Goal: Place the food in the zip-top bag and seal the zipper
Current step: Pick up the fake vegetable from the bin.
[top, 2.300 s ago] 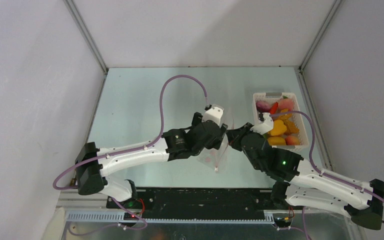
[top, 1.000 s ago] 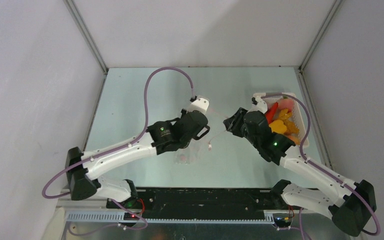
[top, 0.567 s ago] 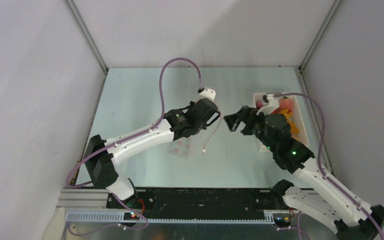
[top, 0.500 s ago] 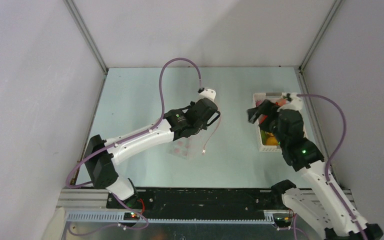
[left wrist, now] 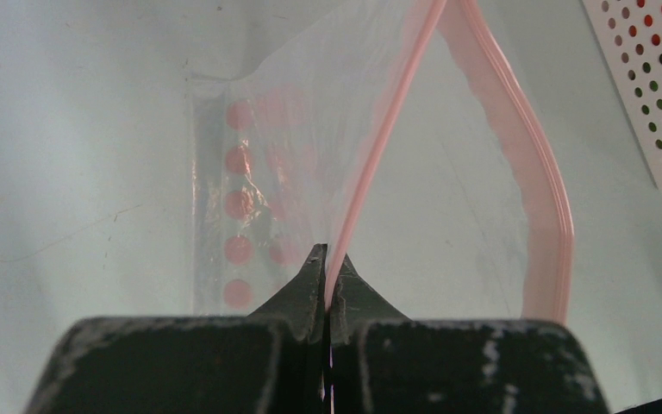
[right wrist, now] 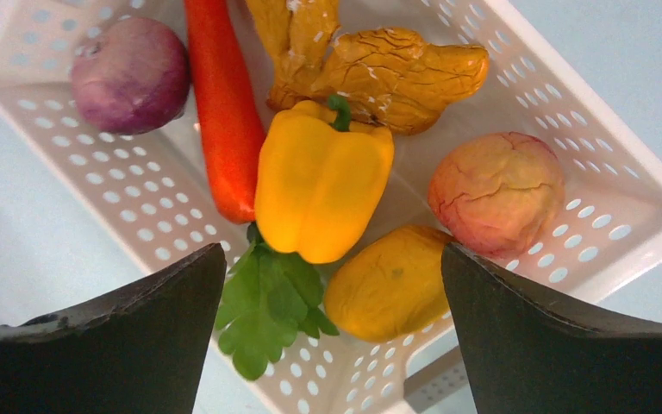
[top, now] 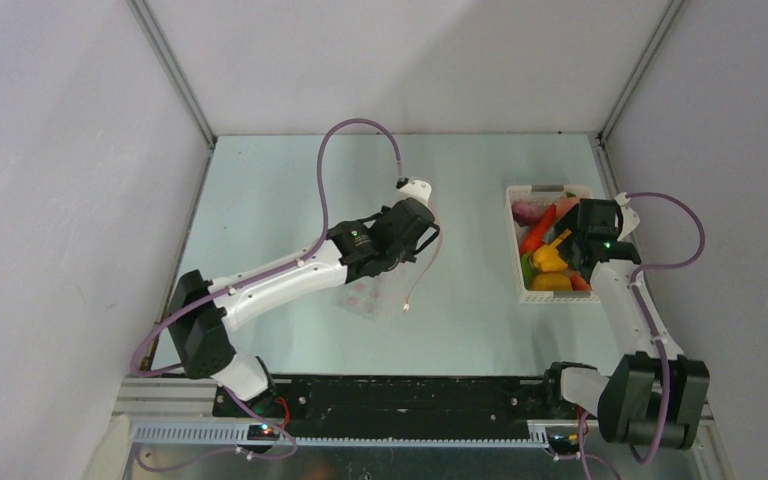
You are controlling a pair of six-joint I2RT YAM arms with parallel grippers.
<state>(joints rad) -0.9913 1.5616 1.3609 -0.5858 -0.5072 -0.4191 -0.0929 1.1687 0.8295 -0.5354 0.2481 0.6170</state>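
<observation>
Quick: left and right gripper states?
Left gripper: shut on the pink zipper strip of the clear pink-dotted plastic zip-top bag.
Right gripper: open, empty, over the white slotted basket.

The clear thin plastic bag printed with pink dots (left wrist: 241, 207) is glossy film, creased and wrinkled. Its pale pink plastic zipper strip (left wrist: 517, 164) is ribbed and slightly wavy. The black left gripper (left wrist: 328, 263) looks matt, its body scuffed with pale wear. The white perforated plastic basket (right wrist: 608, 177) is smooth and semi-gloss. Inside it, the yellow toy bell pepper (right wrist: 323, 181) is smooth and shiny. The tan ginger-shaped piece (right wrist: 396, 73) and the pink-yellow round fruit (right wrist: 496, 191) have cracked, crazed skins, and the purple onion (right wrist: 129, 73) is dull. The pale green worktop (top: 280, 190) is matt, faintly scratched.
</observation>
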